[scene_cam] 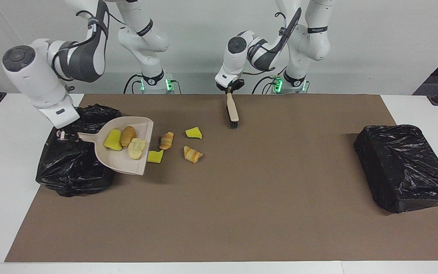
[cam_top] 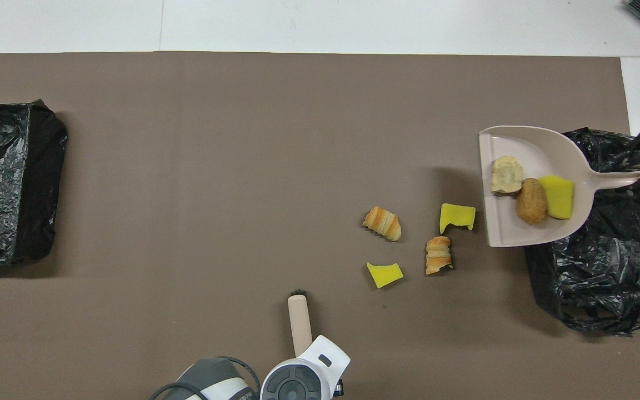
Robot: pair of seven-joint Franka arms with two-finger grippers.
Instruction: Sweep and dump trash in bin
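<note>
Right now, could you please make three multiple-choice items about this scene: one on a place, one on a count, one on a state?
1. Where is the dustpan?
A. flat in the middle of the mat
B. raised, partly over the bin at the right arm's end
C. inside the bin at the left arm's end

2. How many trash pieces lie in the dustpan?
A. three
B. five
C. seven

3. What is the left gripper doing?
A. hanging open over a croissant piece
B. shut on the brush
C. holding the dustpan

Key:
1 B: the right gripper holds the dustpan's handle over the black-lined bin.
2 A: a yellow sponge piece and two brownish pastry bits sit in the dustpan; four more pieces remain on the mat.
3 B: the brush hangs from the left gripper, bristles down.
</note>
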